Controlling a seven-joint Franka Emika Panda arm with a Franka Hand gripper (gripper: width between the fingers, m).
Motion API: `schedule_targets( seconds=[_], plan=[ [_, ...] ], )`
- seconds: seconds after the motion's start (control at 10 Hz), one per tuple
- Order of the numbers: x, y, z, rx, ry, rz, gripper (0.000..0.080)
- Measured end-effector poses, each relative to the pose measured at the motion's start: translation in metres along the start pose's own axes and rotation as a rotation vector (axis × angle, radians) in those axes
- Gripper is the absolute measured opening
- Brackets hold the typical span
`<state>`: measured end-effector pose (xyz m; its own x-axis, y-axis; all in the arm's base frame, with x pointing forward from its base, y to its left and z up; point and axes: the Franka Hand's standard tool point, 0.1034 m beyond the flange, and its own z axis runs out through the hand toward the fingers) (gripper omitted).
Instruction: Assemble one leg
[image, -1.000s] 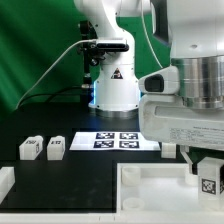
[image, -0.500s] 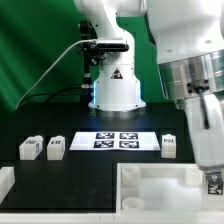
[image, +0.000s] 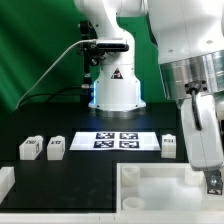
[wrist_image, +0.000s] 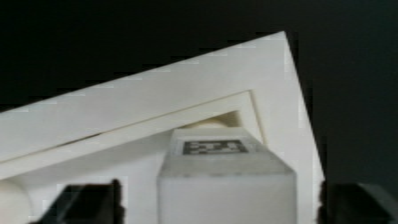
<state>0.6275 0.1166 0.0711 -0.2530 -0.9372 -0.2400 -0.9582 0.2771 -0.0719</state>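
A small white leg (image: 212, 182) with a marker tag stands in the near corner socket of the large white tray-like piece (image: 150, 186) at the exterior view's right. My gripper (image: 211, 178) is straight over it. In the wrist view the leg (wrist_image: 222, 175) sits between my two dark fingers (wrist_image: 89, 203), with a narrow gap showing on each side, so the jaws stand open around it. The tray's corner rim (wrist_image: 214, 75) fills the wrist view behind the leg. Three more legs lie on the black table: two at the left (image: 29, 148) (image: 56, 146) and one at the right (image: 169, 146).
The marker board (image: 115, 140) lies mid-table in front of the robot base (image: 115, 90). A white part (image: 5, 182) shows at the exterior view's lower left edge. The arm's large wrist (image: 195, 70) hangs over the right side.
Since one second ago the wrist has turned and shifted right, uncovering the leg beside the marker board. Over the last half second almost nothing has moved.
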Motion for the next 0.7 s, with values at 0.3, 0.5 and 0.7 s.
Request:
schedule_targets(
  seconds=[0.3,0.5,0.7],
  plan=[
    [-0.0028,0.0076,0.0018,-0.045,0.008,-0.346,0.0642],
    [-0.0031,0.0088,0.0023,-0.051,0.005,-0.483,0.0648],
    [-0.0034,0.0091,0.0024,-0.051,0.004,-0.476,0.0649]
  ],
)
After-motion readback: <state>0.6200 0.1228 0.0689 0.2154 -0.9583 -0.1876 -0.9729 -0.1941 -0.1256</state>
